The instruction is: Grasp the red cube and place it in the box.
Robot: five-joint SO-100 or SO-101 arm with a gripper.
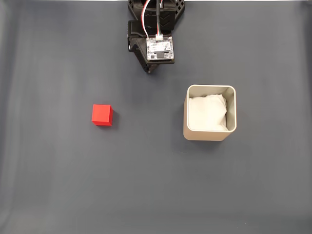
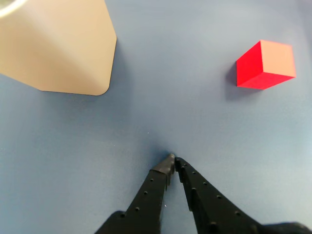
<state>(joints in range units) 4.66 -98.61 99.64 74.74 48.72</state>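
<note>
The red cube [image 1: 102,115] is the thing we must move, but we start with the biggest things. The dark gray table mat [image 1: 58,185] lies under it all. At the top of the fixed view we see the black arm [image 1: 155,29] with a small white circuit board [image 1: 160,48] on it.

Next comes the box [image 1: 210,113], a beige square tub with white paper [image 1: 208,113] inside. In the fixed view it sits on the right. The red cube sits on the left, well apart from the box, flat on the mat.

In the wrist view the gripper [image 2: 173,159] has its 2 black tips pressed together with nothing between them. It points at bare mat, between the box [image 2: 58,48] and the cube [image 2: 265,64].

We think the job has not begun. The cube is untouched. All of it is left: open, reach, grab, carry, drop.
</note>
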